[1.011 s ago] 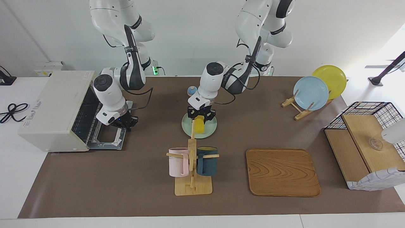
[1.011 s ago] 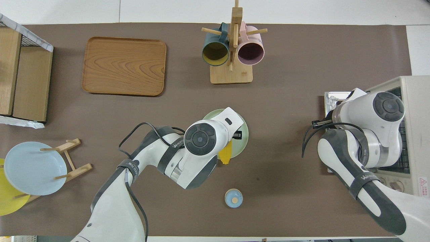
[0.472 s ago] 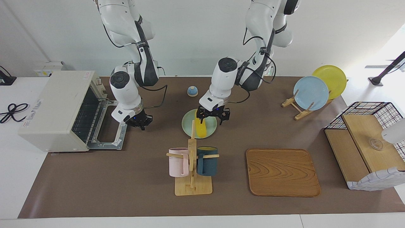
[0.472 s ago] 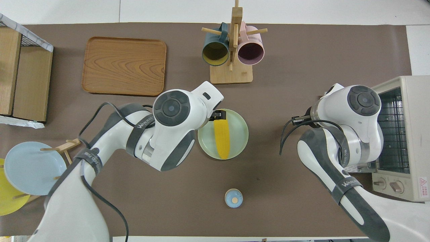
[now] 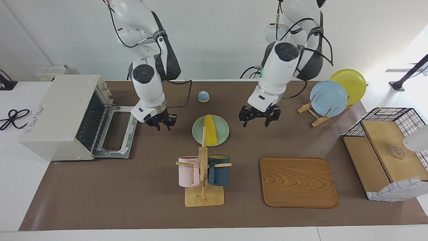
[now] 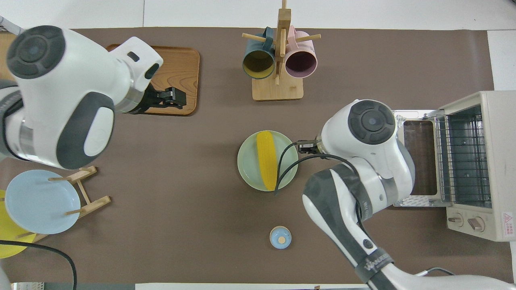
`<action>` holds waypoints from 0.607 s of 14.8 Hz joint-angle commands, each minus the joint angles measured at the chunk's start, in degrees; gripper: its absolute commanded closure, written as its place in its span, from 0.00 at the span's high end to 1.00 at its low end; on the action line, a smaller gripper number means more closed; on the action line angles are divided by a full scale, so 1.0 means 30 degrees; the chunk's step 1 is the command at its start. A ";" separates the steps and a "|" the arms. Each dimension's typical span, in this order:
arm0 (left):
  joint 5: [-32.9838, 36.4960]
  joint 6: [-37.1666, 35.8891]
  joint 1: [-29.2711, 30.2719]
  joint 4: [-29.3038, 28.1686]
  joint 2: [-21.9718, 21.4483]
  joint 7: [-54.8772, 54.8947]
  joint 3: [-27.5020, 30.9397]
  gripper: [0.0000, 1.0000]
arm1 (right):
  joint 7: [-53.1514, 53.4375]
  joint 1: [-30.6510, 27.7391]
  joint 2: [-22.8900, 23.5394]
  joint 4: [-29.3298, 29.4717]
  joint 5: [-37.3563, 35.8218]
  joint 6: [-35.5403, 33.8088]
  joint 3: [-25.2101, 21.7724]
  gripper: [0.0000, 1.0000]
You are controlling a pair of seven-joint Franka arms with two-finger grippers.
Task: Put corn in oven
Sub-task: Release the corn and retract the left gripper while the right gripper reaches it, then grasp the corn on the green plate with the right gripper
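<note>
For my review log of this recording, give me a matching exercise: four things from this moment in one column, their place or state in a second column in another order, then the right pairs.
Things:
1. corn
2. oven
3. left gripper
4. pink mug

Places or states:
A. hangs on the wooden mug stand
B. door folded down, wire rack showing
C. lies on the pale green plate
D. empty, jaws open, raised near the wooden tray, toward the left arm's end of the table

Pairs: 1-C, 2-B, 3-D, 4-A
</note>
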 commanded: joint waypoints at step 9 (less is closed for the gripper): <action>0.1520 -0.3955 0.2335 0.0014 -0.2837 0.1157 -0.0028 1.00 | 0.8129 0.6010 0.6480 0.6247 -0.1657 0.1282 -0.0004 0.61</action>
